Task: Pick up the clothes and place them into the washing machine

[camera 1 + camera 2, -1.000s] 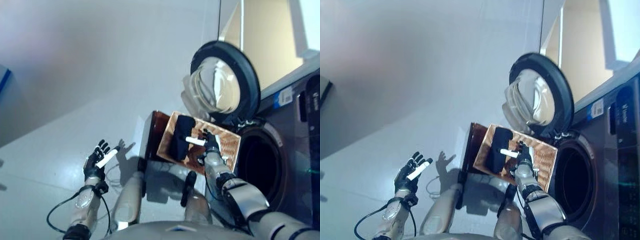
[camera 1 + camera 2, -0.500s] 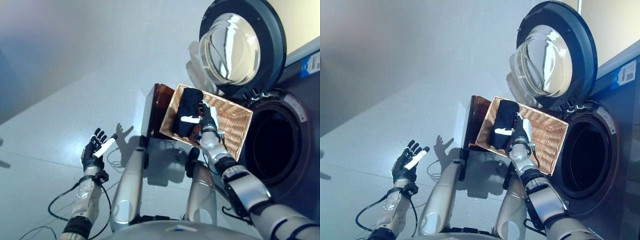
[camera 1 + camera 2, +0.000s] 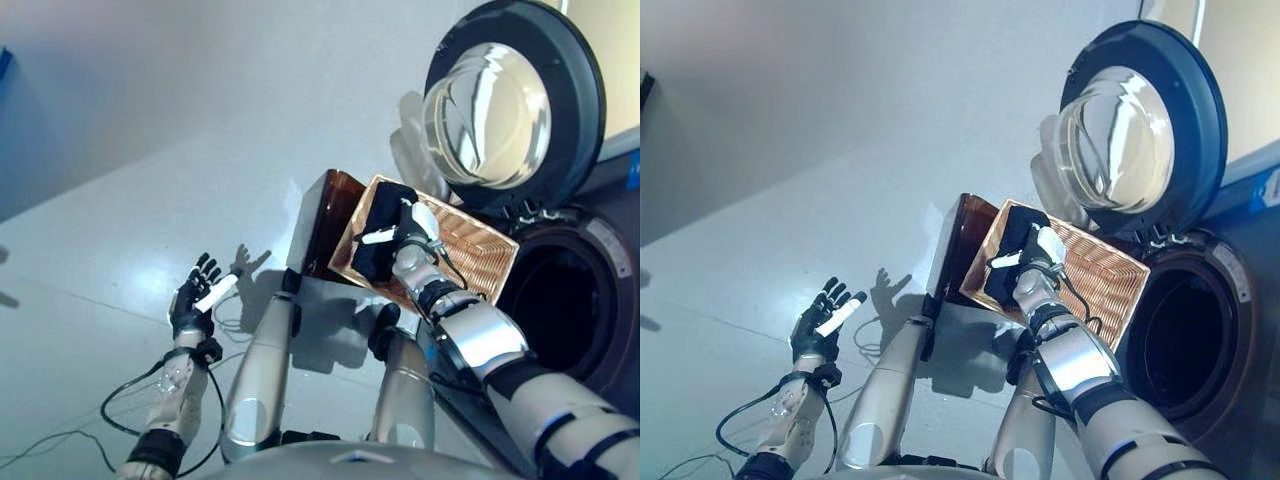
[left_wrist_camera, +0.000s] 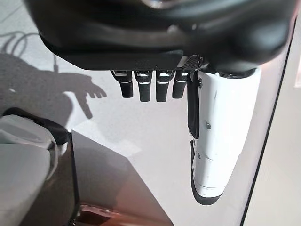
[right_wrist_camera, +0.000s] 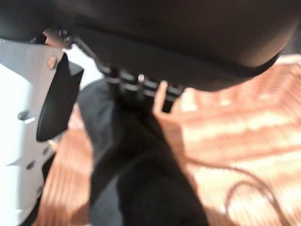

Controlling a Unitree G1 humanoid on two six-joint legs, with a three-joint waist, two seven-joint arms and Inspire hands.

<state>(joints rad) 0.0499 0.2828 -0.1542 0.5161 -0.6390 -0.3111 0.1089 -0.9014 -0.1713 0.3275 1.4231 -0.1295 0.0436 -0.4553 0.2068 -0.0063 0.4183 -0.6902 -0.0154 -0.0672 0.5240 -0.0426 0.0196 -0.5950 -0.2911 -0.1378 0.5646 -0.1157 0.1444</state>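
A black cloth (image 3: 370, 262) lies at the left end of a wicker basket (image 3: 488, 262) that stands before the washing machine. My right hand (image 3: 402, 240) is down on the cloth, its white thumb held out to the side. In the right wrist view the cloth (image 5: 141, 179) reaches up to the straight fingers (image 5: 136, 84), and the thumb (image 5: 19, 117) stands apart from it. My left hand (image 3: 192, 305) hangs open over the floor at the lower left, holding nothing, with fingers (image 4: 146, 87) and thumb straight.
The washing machine's round door (image 3: 515, 110) stands wide open above the basket. Its dark drum opening (image 3: 565, 320) is to the right of the basket. A dark brown stand (image 3: 320, 225) props the basket on its left side. Grey floor spreads to the left.
The camera has shifted. My right hand has moved from the basket's middle onto the black cloth. The left hand stays open in the same pose.
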